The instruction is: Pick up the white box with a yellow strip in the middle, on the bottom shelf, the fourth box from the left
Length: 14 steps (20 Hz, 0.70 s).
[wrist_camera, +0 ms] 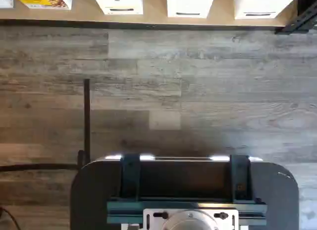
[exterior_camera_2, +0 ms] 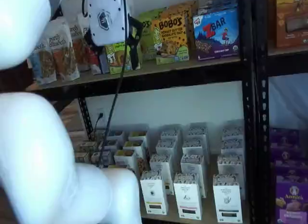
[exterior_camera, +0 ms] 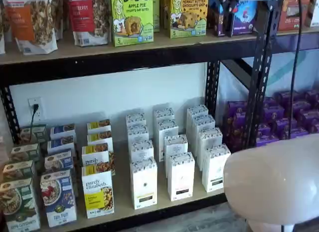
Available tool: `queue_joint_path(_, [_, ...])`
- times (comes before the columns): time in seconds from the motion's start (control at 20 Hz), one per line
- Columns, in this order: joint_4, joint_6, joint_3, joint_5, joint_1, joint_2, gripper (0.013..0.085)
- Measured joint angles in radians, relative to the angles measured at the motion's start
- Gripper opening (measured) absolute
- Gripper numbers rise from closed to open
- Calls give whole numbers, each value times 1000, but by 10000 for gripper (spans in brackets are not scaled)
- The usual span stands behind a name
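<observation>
The white box [exterior_camera: 144,182] stands at the front of the bottom shelf [exterior_camera: 122,204], just right of a yellow "purely elizabeth" box [exterior_camera: 97,193]; a thin pale-yellow strip shows low on its front. It also shows in a shelf view as the white box [exterior_camera_2: 154,192], and in the wrist view as the white box [wrist_camera: 119,2] on the bottom shelf [wrist_camera: 153,16]. My gripper [exterior_camera_2: 114,46] hangs high up in front of the upper shelf, far above the box. It is open and holds nothing. Its black fingers [exterior_camera: 221,10] show at a shelf view's top edge.
Two more white cartons [exterior_camera: 181,176] stand right of the target. The white arm [exterior_camera: 271,184] fills the foreground, also as the arm [exterior_camera_2: 43,156]. A black steel post [exterior_camera: 261,67] splits off purple boxes [exterior_camera: 286,117]. A cable [exterior_camera_2: 115,89] hangs from the gripper. A dark mount [wrist_camera: 185,190] sits over wood flooring.
</observation>
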Motion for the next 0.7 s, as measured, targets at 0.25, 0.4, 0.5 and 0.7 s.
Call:
queue_joint_path(0.25, [76, -35, 15, -22, -65, -14, 850])
queue_joint_path(0.4, [62, -31, 19, -30, -54, -14, 850])
queue_joint_path(0.5, [53, -27, 28, -40, -46, -15, 850])
queue_joint_path(0.7, [43, -13, 72, -82, -26, -20, 850])
